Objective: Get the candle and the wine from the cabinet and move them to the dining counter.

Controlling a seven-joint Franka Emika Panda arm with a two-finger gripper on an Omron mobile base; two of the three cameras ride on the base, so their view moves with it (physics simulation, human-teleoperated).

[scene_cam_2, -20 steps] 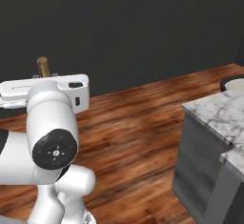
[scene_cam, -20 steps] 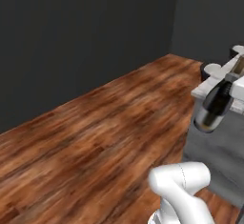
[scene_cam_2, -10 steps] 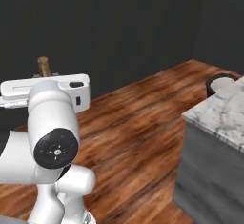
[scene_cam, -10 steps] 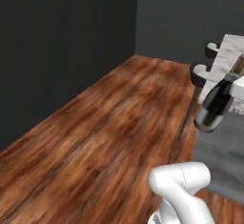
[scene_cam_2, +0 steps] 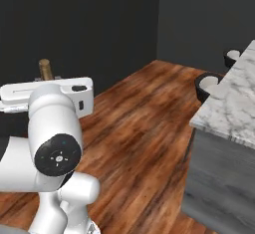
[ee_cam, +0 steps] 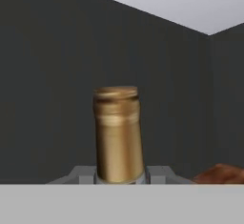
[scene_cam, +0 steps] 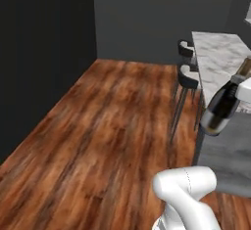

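Note:
My gripper (ee_cam: 119,176) is shut on the gold-foil neck of the wine (ee_cam: 117,135), one grey finger (ee_cam: 80,174) on each side. In the left base view the dark wine bottle (scene_cam: 219,110) hangs tilted from the gripper (scene_cam: 243,83) at the right edge, beside the near end of the dining counter (scene_cam: 216,57). From the right base camera the wine's gold neck (scene_cam_2: 45,69) sticks up above the white hand, and the marble dining counter (scene_cam_2: 235,103) lies to the right. The candle and the cabinet are out of view.
Two dark bar stools (scene_cam: 188,75) stand along the counter's left side, also seen as stools (scene_cam_2: 209,83) from the other camera. Brown wood floor (scene_cam: 112,126) stretches to dark grey walls (scene_cam: 44,53) at the left and back.
The whole picture has shifted: the base has turned and driven, so the counter and stools now show more fully. The wine stays in the gripper.

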